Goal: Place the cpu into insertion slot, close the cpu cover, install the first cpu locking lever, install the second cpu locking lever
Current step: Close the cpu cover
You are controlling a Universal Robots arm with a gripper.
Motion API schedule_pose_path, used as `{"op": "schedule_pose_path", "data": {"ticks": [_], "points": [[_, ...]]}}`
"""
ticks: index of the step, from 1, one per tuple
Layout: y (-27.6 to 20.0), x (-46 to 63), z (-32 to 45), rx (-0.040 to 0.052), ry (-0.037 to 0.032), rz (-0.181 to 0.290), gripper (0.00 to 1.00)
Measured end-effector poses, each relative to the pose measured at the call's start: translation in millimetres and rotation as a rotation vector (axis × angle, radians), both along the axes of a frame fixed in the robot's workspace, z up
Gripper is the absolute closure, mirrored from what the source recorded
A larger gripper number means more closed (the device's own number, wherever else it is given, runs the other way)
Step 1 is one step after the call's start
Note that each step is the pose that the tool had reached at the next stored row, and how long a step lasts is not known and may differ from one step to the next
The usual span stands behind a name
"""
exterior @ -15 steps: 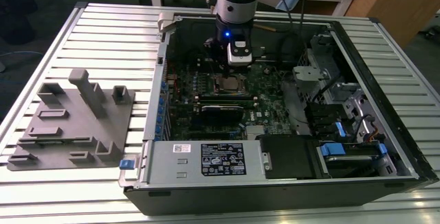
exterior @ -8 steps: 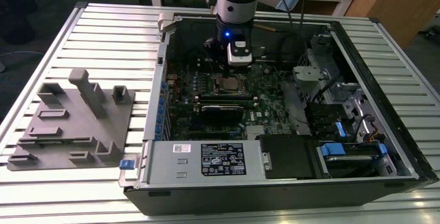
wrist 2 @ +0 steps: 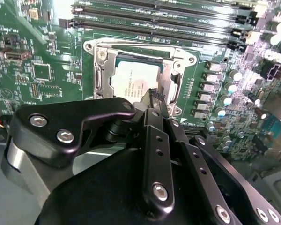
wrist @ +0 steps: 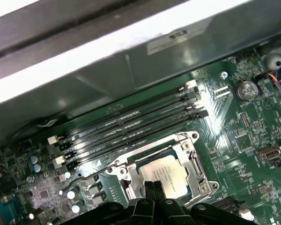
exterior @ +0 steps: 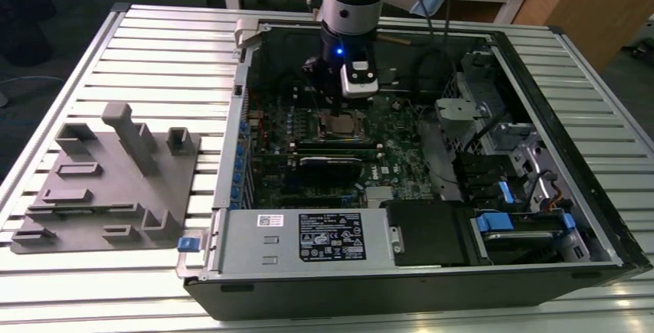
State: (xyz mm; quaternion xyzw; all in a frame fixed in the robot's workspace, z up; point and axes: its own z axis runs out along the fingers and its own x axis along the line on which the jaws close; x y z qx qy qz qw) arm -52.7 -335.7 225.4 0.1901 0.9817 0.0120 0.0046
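Inside an open computer case [exterior: 572,119], the cpu [wrist 2: 131,84] is seen lying flat in the insertion slot [wrist 2: 99,79], which is set into the green circuit board [wrist 2: 51,89]. The chip is shown as a small square with a dull silver-grey metal top bearing faint print. It is framed by the cpu cover [wrist 2: 140,50], a thin silvery plate with a large square window, which appears to be laid down over the chip's edges.

The gripper [wrist: 154,186] is held directly over one edge of the insertion slot, at the chip's border. Its two black fingers are pressed together and nothing is seen between them. Whether the tips touch the chip or the cover cannot be told.

The chip is judged to be light, stiff and smooth-topped, so easily slipped, with a delicate underside; it would best be held by two opposite edges. The cover is judged to be stiff, hinged sheet metal.

Long black memory slots [wrist: 131,122] run just beside the insertion slot.
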Motion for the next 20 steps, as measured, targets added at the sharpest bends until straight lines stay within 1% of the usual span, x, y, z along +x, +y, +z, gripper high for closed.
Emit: {"op": "schedule_pose_path", "data": {"ticks": [2, 10, 12, 15, 20], "points": [[0.0, 0.0, 0.0, 0.0, 0.0, 0.02, 0.89], [0.0, 0.0, 0.0, 0.0, 0.0, 0.021, 0.89], [0.0, 0.0, 0.0, 0.0, 0.0, 0.028, 0.89], [0.0, 0.0, 0.0, 0.0, 0.0, 0.057, 0.89], [0.0, 0.0, -0.1, 0.0, 0.0, 0.13, 0.89]]}}
